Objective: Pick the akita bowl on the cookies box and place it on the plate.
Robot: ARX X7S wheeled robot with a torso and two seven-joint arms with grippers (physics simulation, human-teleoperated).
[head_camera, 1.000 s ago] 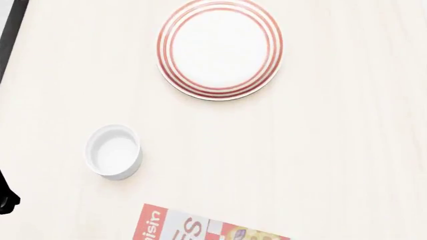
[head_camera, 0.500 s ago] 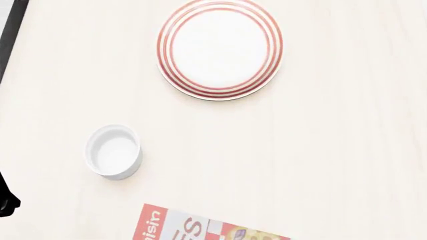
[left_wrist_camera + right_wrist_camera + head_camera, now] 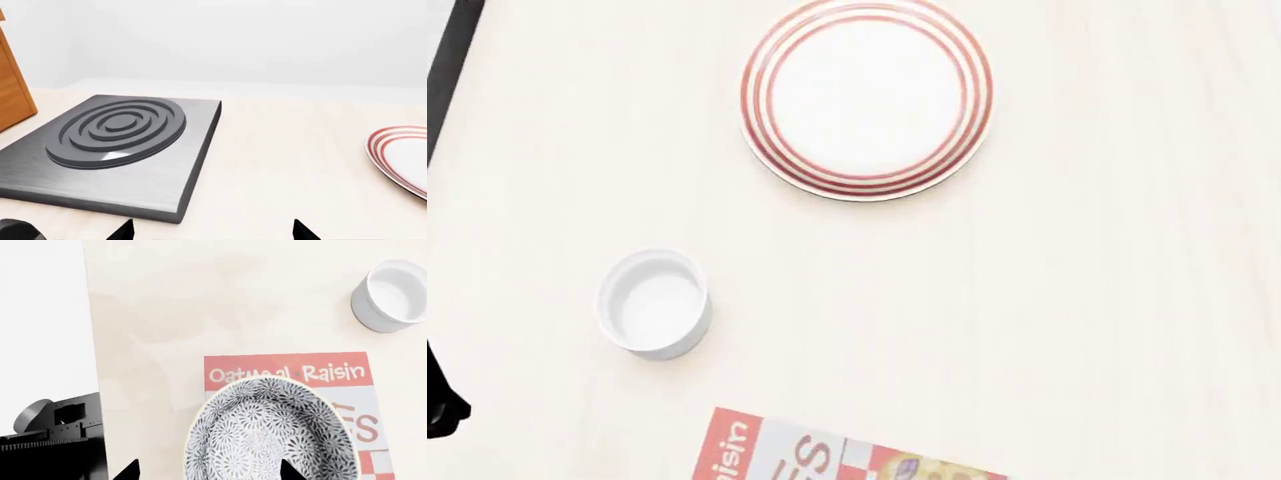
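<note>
A: What's visible of the robot?

B: Very little. Head view: a black rounded bit of the left arm (image 3: 441,400) at the frame's left edge, glossy, no markings readable.

A: Wrist views?

B: Left gripper (image 3: 213,231): only two black pointed fingertips (image 3: 124,231), plus a dark rounded lump in the corner. Matte black, no screws or labels showing.

A: Right side?

B: Right gripper (image 3: 208,471): the same two black pointed fingertips (image 3: 128,472). Beside them is a dark grey machined block (image 3: 57,440) with a lighter grey cylinder on top, square cut-outs, and a fine ribbed strip along one edge. No cables seen.
</note>
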